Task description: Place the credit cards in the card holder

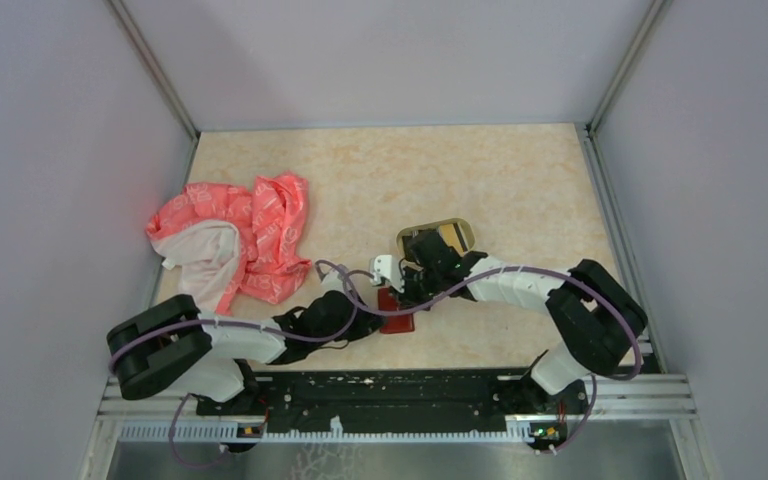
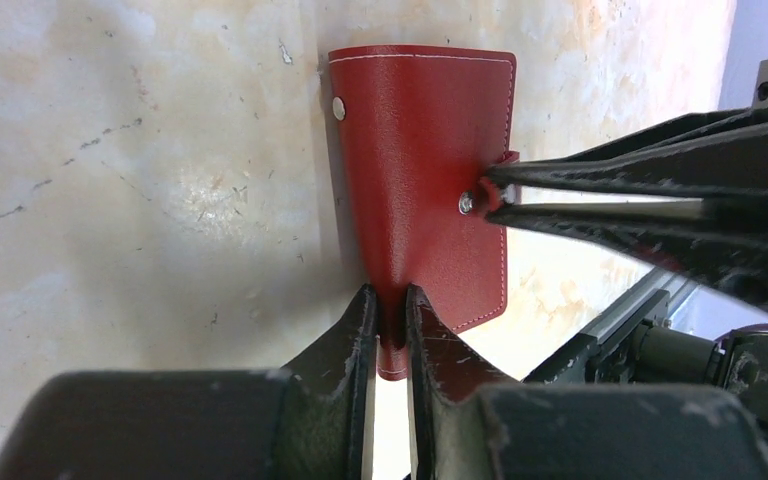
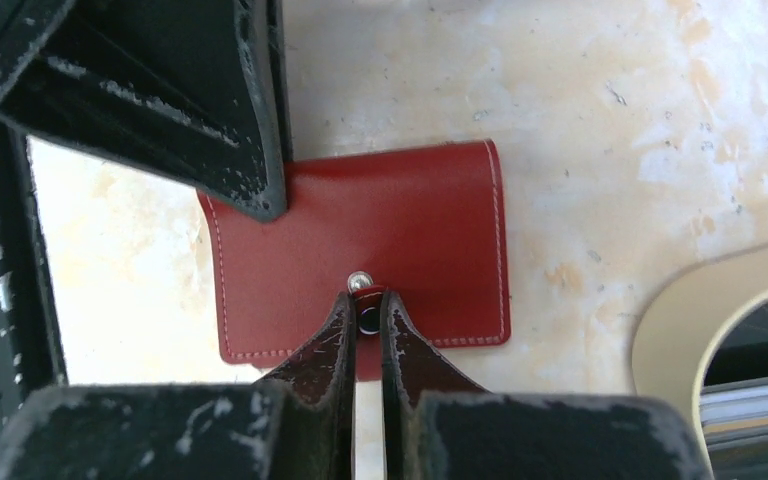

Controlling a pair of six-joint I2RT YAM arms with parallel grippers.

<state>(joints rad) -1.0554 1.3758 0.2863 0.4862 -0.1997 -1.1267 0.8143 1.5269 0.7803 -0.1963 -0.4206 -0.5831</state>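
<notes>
Card holder (image 2: 425,180) lies on table (image 1: 520,190) near tan tray (image 3: 680,310) — left gripper (image 2: 390,300) clamps its near edge, right gripper (image 3: 368,305) nips its snap tab (image 2: 490,190) — bare tabletop beyond.

Even light fills all 3 views, and shadows are faint. The pale marbled beige tabletop (image 3: 110,270) burns nearly white at the right wrist view's left side. The small red leather-like card holder (image 2: 420,170) is sharp, with a dull sheen and a thin shadow along its left edge. The left gripper's black fingers (image 2: 345,345) blur close to the lens.
</notes>
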